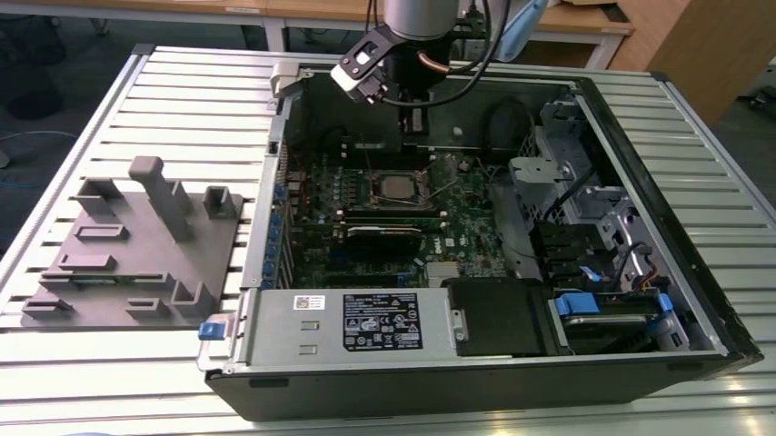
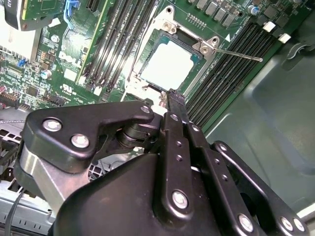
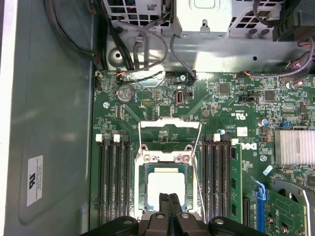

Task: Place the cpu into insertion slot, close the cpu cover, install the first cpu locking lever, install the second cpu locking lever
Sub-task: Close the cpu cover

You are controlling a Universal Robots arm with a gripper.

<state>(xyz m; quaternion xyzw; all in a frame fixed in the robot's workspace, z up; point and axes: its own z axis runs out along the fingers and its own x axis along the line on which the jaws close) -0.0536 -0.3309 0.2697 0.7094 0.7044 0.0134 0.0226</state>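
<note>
- Your gripper (image 1: pixel 413 127) hangs inside the open computer case (image 1: pixel 679 300), above the green motherboard (image 1: pixel 467 218); in both wrist views its two fingers are pressed together, with nothing between them.
- The cpu (image 3: pixel 165 183) lies flat in the insertion slot (image 1: pixel 374 186), silver top up; the fingertips sit over the chip's edge; you cannot tell whether they touch it.
- The cpu cover (image 3: pixel 165 157) stands open at one end of the socket; the chip lies uncovered.
- In the second wrist view, one thin locking lever (image 2: pixel 238 54) points away from the socket, across the black memory slots (image 2: pixel 226 73); in the first wrist view, the raised cpu cover stands at the socket's far end.
- In the exterior view, the case lies on its side on a slatted metal table (image 1: pixel 109 109); a grey moulded fixture (image 1: pixel 134 245) sits beside it on the exterior view's left; the labelled power supply box (image 1: pixel 352 322) fills the case's near end, well apart from the gripper.
</note>
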